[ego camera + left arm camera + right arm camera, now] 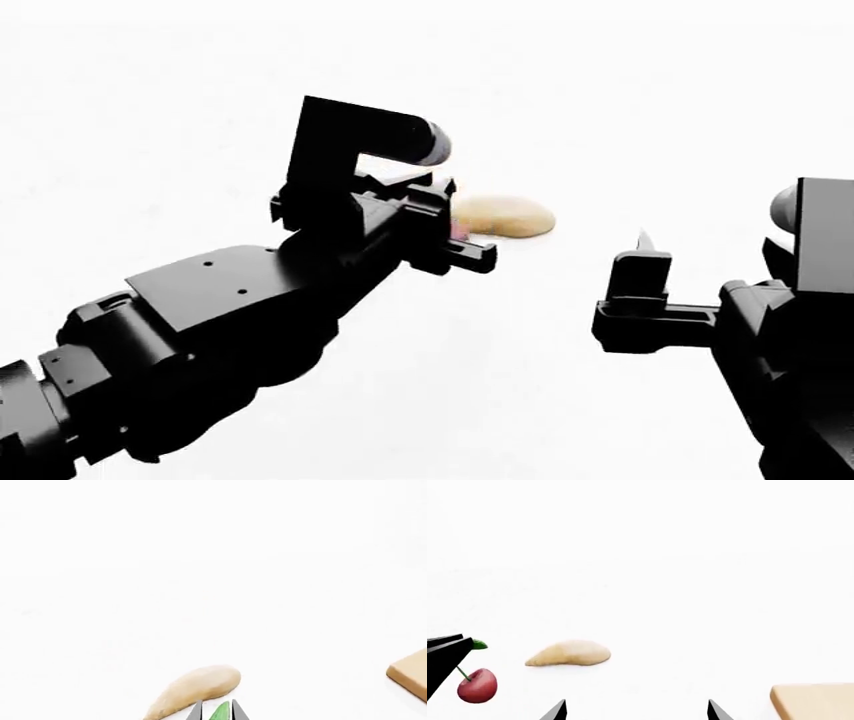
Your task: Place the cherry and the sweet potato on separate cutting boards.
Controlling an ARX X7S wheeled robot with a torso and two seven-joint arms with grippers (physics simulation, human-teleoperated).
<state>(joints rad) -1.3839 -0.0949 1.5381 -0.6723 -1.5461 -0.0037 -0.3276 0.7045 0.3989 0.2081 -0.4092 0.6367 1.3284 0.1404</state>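
Note:
My left gripper [215, 711] is shut on the cherry's green leaf [221, 713], just beside the pale tan sweet potato [193, 689], which lies on the white surface. In the right wrist view the dark-red cherry [477, 686] hangs by its stem from the left gripper's fingers [444, 652], above the surface and apart from the sweet potato [568, 653]. My right gripper [637, 709] is open wide and empty. In the head view the left gripper [461, 245] is in front of the sweet potato [507, 215], the cherry is mostly hidden, and the right gripper [641, 262] is to the right.
One light-wood cutting board shows only by a corner, in the left wrist view [410, 676] and in the right wrist view [814, 702]. The surface is plain white all round. No second board is in view.

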